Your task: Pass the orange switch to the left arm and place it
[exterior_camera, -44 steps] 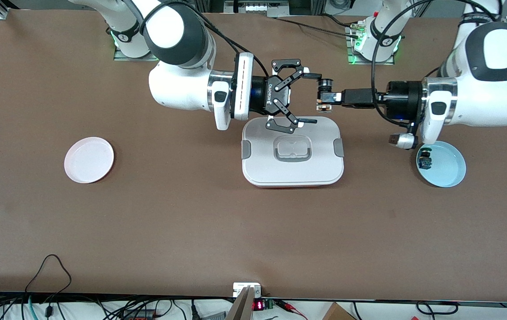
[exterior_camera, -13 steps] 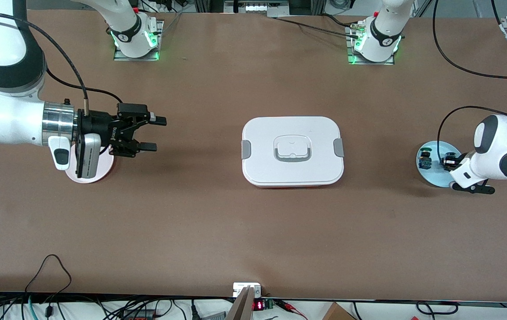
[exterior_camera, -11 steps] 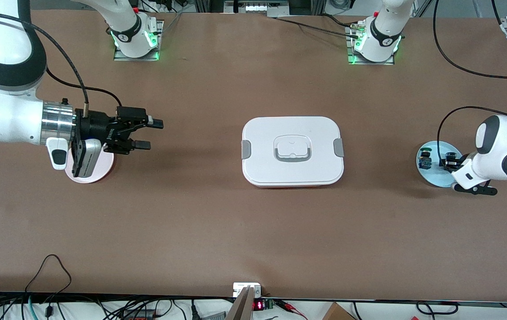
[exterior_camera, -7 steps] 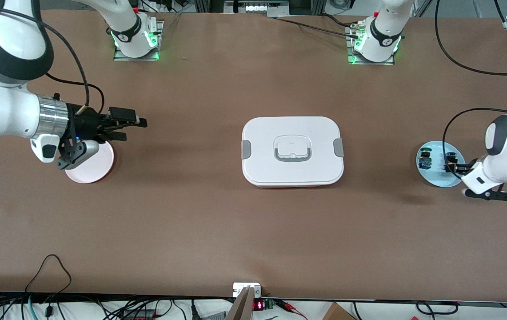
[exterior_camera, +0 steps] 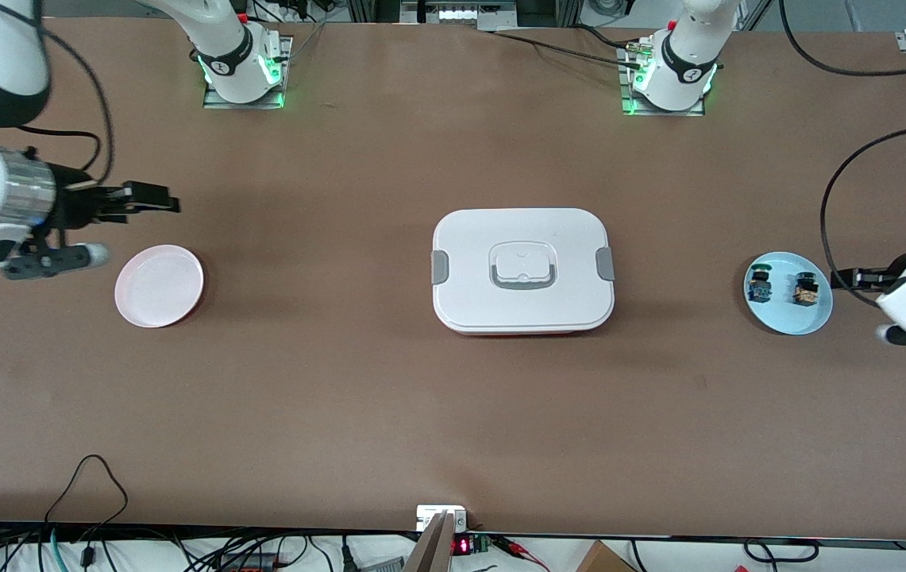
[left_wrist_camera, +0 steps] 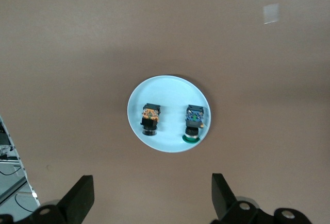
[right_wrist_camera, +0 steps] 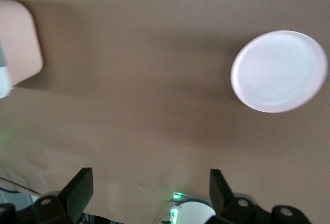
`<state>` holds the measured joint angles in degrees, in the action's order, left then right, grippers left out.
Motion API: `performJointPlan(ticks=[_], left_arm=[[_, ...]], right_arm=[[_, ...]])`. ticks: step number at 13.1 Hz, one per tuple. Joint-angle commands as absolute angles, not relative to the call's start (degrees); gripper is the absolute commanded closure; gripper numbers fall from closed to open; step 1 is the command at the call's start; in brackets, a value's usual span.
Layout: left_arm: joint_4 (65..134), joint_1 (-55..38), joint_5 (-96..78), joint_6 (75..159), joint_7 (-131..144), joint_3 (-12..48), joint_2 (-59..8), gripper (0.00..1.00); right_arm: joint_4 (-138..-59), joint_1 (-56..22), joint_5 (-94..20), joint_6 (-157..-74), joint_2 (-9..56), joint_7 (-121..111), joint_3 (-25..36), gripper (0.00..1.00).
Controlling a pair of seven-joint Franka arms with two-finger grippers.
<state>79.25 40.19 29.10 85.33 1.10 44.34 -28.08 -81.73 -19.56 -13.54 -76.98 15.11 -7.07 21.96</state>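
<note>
The orange switch (exterior_camera: 802,289) lies on the light blue plate (exterior_camera: 810,318) at the left arm's end of the table, beside the blue-and-green switch (exterior_camera: 758,286). In the left wrist view the orange switch (left_wrist_camera: 150,119) and the blue-and-green one (left_wrist_camera: 195,123) lie side by side on the plate (left_wrist_camera: 169,87). My left gripper (exterior_camera: 851,278) is open and empty, beside the plate; it also shows in its wrist view (left_wrist_camera: 149,206). My right gripper (exterior_camera: 160,200) is open and empty over the table beside the pink plate (exterior_camera: 159,286); its wrist view (right_wrist_camera: 149,193) shows it too. The white box (exterior_camera: 522,270) stands mid-table.
The pink plate (right_wrist_camera: 279,71) holds nothing. A corner of the box (right_wrist_camera: 18,38) shows in the right wrist view. The arm bases (exterior_camera: 242,67) (exterior_camera: 671,75) stand with green lights at the table's edge farthest from the front camera. Cables lie along the nearest edge.
The left gripper held the orange switch over the box by the right gripper, then went down to the blue plate and let it go. Both arms have drawn back toward their table ends.
</note>
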Motion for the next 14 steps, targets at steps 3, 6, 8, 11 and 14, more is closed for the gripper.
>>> performJointPlan(ticks=[3,6,8,11,14], left_arm=[[75.06,39.99,27.51,82.09,0.79,50.09,-25.41,0.0],[75.76,31.86,19.72,82.0,0.79,41.46,-17.7,0.0],[79.25,20.1,8.14,82.09,0.44,23.57,-10.5,0.0],[89.17,12.57,0.11,85.32,-1.93,10.31,-2.4,0.0],[99.73,11.26,-1.75,91.74,-3.43,5.72,3.41,0.0]], right_arm=[[-79.19,-6.78,2.02,-83.63,14.68,-11.34,7.38,0.0],[-79.28,-6.06,1.76,-84.3,14.59,0.19,7.47,0.0],[-79.54,-5.98,1.67,-83.76,14.33,3.62,7.47,0.0],[-88.46,-5.98,1.67,-90.58,9.08,1.68,7.56,0.0],[-96.5,-5.98,1.58,-97.04,4.13,1.76,7.56,0.0]])
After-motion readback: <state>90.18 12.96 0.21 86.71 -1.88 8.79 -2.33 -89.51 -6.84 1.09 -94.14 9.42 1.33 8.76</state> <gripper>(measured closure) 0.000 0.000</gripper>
